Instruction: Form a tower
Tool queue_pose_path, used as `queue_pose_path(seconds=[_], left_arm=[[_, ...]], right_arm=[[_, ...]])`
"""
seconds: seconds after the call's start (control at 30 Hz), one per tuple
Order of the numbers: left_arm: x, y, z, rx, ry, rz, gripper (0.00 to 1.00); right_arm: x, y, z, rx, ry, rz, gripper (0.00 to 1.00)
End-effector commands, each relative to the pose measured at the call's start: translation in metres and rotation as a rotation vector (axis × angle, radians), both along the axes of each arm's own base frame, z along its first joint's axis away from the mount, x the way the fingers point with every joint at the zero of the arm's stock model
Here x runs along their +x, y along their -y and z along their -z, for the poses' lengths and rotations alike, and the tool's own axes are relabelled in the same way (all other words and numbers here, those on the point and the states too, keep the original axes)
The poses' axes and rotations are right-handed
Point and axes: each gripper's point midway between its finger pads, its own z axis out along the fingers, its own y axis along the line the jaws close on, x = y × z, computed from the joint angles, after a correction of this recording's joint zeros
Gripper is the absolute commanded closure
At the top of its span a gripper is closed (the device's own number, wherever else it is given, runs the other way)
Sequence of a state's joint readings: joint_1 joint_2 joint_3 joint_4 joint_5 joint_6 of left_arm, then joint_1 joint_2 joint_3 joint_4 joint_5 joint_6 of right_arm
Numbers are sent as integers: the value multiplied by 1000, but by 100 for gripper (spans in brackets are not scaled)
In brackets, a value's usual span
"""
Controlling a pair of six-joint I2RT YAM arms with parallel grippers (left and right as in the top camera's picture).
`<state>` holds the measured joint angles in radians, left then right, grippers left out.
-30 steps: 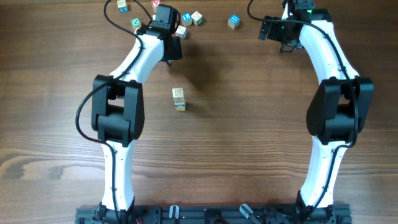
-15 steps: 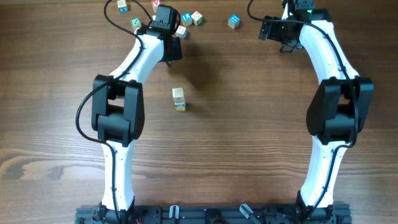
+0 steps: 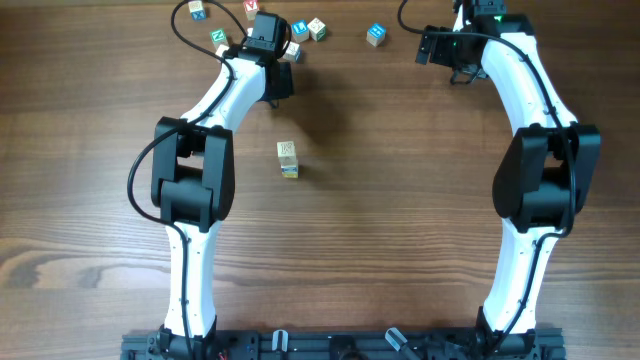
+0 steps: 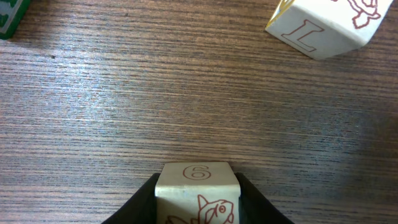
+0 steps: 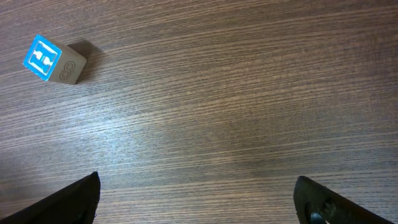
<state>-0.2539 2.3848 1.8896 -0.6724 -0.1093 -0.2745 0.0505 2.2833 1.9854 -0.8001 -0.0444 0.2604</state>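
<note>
left tool (image 4: 197, 190) clamped on cream wooden cube marked 6 (image 4: 197, 177), right tool (image 5: 196, 193) wide open, holding nothing, narrow pale cube tower (image 3: 288, 159) standing apart

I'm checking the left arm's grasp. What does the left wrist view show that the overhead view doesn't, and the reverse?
Only the left wrist: a pale wooden cube printed with a red 6 sits between the left gripper's fingers, touching both. Only the overhead: the tower, a narrow stack of pale wooden cubes, standing apart mid-table. Both: the brown wooden table and a loose cream cube beside that gripper.
</note>
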Motion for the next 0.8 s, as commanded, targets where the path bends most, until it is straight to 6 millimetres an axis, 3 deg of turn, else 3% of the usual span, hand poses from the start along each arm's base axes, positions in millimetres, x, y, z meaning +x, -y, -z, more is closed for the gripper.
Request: queue_pose_path(seconds=[0.0, 0.07, 0.2, 0.3, 0.37, 0.43, 0.5, 0.6, 0.77], left_arm=[[5, -5, -30, 8, 57, -6, 70], [4, -6, -51, 2, 81, -6, 70], [-11, -9, -119, -13, 138, -7, 72], [-37, -10, -181, -49, 186, -1, 73], [-59, -3, -213, -111, 192, 31, 73], [-81, 3, -229, -157, 172, 46, 73], [-101, 6, -228, -161, 110, 27, 73], [-133, 15, -206, -138, -34, 20, 73], [-163, 37, -172, -102, -151, 69, 72]], right_arm=[[2, -2, -15, 6, 31, 1, 0], [2, -2, -15, 6, 31, 1, 0], [2, -2, -15, 5, 31, 1, 0], [2, -2, -15, 6, 31, 1, 0], [2, -2, -15, 5, 31, 1, 0], [2, -2, -15, 5, 31, 1, 0], [2, -2, -15, 5, 31, 1, 0], [2, -2, -15, 5, 31, 1, 0], [2, -2, -15, 5, 31, 1, 0]])
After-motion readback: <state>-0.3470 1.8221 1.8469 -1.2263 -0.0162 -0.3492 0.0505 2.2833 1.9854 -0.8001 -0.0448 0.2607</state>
